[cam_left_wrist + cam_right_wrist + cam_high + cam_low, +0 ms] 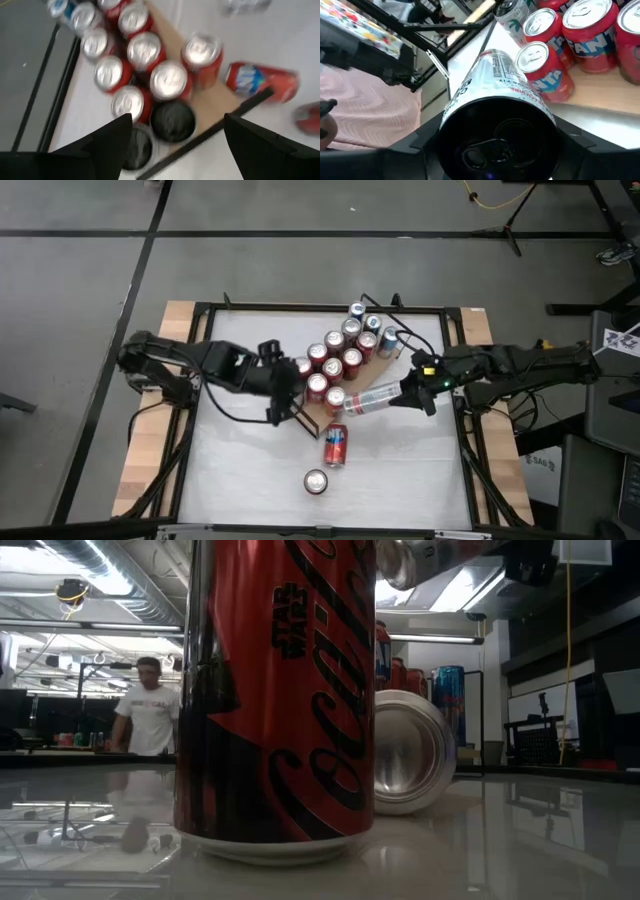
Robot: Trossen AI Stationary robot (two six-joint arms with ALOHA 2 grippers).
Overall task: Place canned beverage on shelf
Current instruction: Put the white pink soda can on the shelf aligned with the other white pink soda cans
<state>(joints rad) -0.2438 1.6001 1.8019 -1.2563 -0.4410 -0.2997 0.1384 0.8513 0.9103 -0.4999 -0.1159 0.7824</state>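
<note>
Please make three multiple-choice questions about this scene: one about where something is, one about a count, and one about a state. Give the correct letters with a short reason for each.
1. Where is the right gripper?
A. Beside the shelf, at its right edge
B. At the table's front edge
C. Off the table

2. How many cans are on the bare table in front of the shelf?
A. None
B. Two
C. Five

3. What is the state of the silver can?
A. Upright on the shelf
B. Held on its side in the right gripper's jaws
C. Crushed flat

Answers:
1 A, the high view shows it by the shelf's right edge.
2 B, a lying red can and an upright can are there.
3 B, the right wrist view shows the jaws on either side of it, tipped over.
</note>
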